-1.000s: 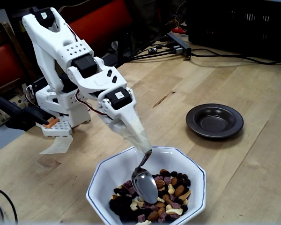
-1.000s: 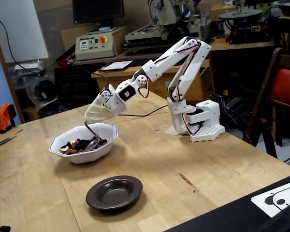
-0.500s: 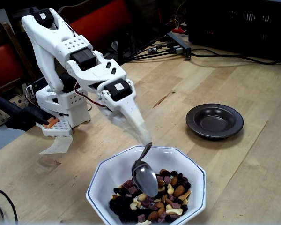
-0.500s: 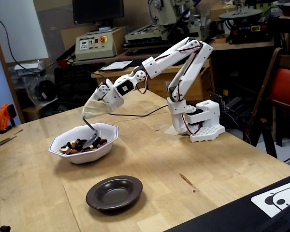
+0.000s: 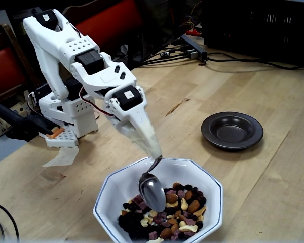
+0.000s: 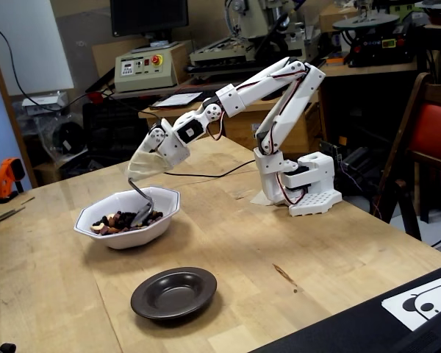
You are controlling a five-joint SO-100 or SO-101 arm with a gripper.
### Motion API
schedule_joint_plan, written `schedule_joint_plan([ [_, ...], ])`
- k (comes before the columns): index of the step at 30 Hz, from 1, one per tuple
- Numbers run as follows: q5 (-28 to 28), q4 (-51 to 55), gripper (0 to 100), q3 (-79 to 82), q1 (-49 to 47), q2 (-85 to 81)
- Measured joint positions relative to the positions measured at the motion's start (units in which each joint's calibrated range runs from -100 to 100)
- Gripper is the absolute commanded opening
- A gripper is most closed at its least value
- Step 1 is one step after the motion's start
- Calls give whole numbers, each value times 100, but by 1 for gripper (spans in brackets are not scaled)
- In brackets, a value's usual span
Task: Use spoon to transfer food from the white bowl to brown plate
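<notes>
Nearest in a fixed view, the bowl (image 5: pixel 159 202) sits on the wooden surface (image 5: pixel 273 182), white and octagonal with a thin dark rim line. Food (image 5: pixel 167 215) fills its lower part: almonds, cashews, raisins and purple pieces. Well apart from the bowl, the plate (image 5: pixel 232 130) is dark, round and bare inside. In both fixed views the white arm (image 6: pixel 279 95) stretches out from its base and bends down over the bowl. Its fingers (image 5: pixel 147 139) are wrapped in a pale covering and clamp the handle of the spoon (image 5: pixel 151 190). The spoon's oval end hangs tilted, touching the food's edge inside the bowl.
</notes>
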Motion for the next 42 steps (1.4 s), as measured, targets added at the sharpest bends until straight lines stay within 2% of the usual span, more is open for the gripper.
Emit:
schedule_joint_plan([
  [7, 24, 385, 3, 0, 0, -69],
  [32, -15, 393, 3, -8, 0, 77],
  [42, -20, -747, 3, -8, 0, 859],
])
